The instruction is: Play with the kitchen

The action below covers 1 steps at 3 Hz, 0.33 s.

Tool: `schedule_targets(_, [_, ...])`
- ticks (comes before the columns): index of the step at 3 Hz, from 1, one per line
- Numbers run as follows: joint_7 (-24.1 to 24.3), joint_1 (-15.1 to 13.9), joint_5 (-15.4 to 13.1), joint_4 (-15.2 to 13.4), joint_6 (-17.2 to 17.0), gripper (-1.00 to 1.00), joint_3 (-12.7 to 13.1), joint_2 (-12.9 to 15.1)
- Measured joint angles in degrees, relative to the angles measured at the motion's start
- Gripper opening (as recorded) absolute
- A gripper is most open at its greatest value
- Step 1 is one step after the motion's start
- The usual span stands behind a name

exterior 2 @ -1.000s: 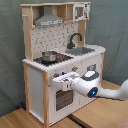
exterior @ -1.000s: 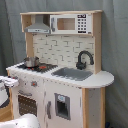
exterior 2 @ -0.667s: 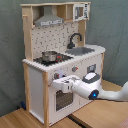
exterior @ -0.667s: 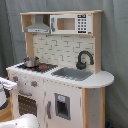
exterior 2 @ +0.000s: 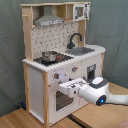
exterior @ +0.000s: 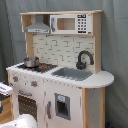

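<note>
The kitchen (exterior: 60,75) (exterior 2: 60,60) is a tall white and light-wood toy that shows in both exterior views. It has a hood (exterior 2: 49,20), a small microwave (exterior: 75,23), a grey sink (exterior: 75,73) and a black faucet (exterior 2: 75,39). A small metal pot (exterior: 31,61) stands on the black stovetop (exterior 2: 50,59). In the second exterior view my gripper (exterior 2: 65,88) is at the kitchen's front, just under the knobs (exterior 2: 74,70) and level with the top of the oven door (exterior 2: 62,101). I cannot tell whether it touches the door.
My white arm (exterior 2: 102,92) reaches in from the second exterior view's right, low over a wooden surface (exterior 2: 25,119). White arm parts show at the first exterior view's left edge (exterior: 4,89) and bottom (exterior: 22,121). A grey curtain (exterior: 115,45) hangs behind the kitchen.
In the second exterior view the gripper has edged slightly down and right along the kitchen's front. The kitchen itself looks unchanged.
</note>
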Motion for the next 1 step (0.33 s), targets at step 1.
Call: schedule_targets(1, [0.0,4.64,0.0,-3.68,-2.38,1.0,0.06,0.01])
